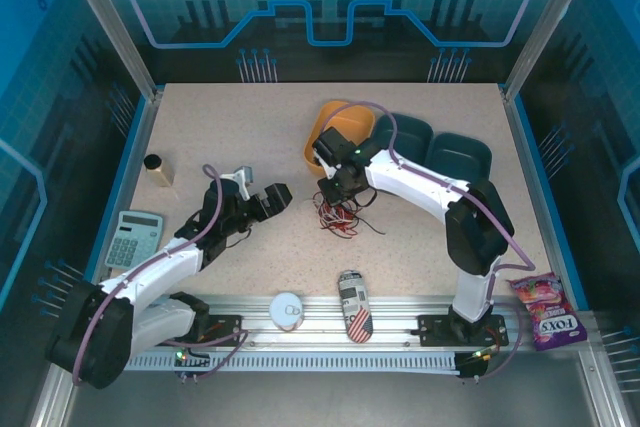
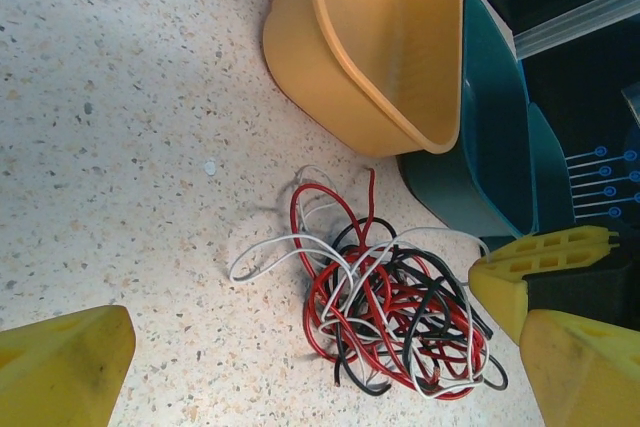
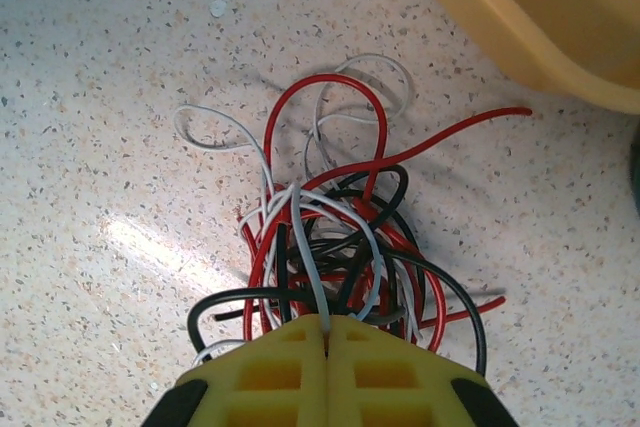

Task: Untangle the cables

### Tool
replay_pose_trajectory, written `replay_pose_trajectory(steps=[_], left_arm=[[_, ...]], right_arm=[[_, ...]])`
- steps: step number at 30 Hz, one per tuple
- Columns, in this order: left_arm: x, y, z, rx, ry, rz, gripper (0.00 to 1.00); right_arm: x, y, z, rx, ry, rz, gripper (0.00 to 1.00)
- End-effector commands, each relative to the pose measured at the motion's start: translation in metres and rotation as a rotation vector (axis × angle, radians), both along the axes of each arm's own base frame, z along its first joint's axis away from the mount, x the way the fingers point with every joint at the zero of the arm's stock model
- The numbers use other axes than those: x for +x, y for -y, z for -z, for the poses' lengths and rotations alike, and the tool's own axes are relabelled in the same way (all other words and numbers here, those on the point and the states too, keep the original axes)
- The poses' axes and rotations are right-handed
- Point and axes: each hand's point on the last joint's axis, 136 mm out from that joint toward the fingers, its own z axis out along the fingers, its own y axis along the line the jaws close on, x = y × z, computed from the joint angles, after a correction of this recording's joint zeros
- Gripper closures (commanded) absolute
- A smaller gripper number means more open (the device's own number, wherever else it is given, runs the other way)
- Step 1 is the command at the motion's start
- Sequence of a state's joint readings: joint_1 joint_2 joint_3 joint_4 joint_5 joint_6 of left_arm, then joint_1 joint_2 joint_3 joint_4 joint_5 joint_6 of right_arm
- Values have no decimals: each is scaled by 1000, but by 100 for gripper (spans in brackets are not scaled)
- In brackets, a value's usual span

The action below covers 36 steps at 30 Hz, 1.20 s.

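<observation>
Tabletop about the orange bin (image 1: 315, 142) (image 2: 300, 57) (image 3: 520, 17), seen from above and from my two wrists. The cables (image 1: 338, 215) (image 2: 390, 317) (image 3: 330, 217), red, black and white strands in one looped heap, lie on the table (image 1: 230, 127) just on the bin's near side, close to its wall but apart from it; a red end and a white loop stray out of the heap onto bare surface. My right gripper (image 1: 338, 190) (image 3: 327, 332) sits at the heap's rim, jaws pressed together with a white strand pinched between them. My left gripper (image 1: 272, 199) (image 2: 325, 347) hangs to the bin's near left, jaws spread wide, holding nothing, fingers (image 2: 60, 367) facing the heap. Bare speckled table runs from the bin's left wall outward and between heap and left gripper; two teal trays (image 1: 460, 157) (image 2: 490, 147) stand just beside the bin's right wall, closing that side.
</observation>
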<state>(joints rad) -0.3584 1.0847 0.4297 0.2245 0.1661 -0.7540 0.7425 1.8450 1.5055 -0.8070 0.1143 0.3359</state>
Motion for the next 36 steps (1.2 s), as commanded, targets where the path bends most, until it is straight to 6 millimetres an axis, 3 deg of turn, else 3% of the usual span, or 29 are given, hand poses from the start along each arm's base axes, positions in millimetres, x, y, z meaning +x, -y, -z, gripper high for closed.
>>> replay_pose_trajectory(steps=[1, 17, 23, 36], left_arm=[[-2, 14, -18, 5, 54, 85, 1], [-12, 77, -6, 43, 46, 281, 8], [-11, 92, 0, 12, 40, 287, 8], [-10, 93, -7, 12, 74, 282, 3]], right_arm=[[-3, -13, -36, 90, 42, -12, 100], [-10, -26, -107, 289, 150, 39, 100], [-9, -17, -141, 348, 235, 92, 100], [-23, 2, -226, 525, 418, 96, 100]])
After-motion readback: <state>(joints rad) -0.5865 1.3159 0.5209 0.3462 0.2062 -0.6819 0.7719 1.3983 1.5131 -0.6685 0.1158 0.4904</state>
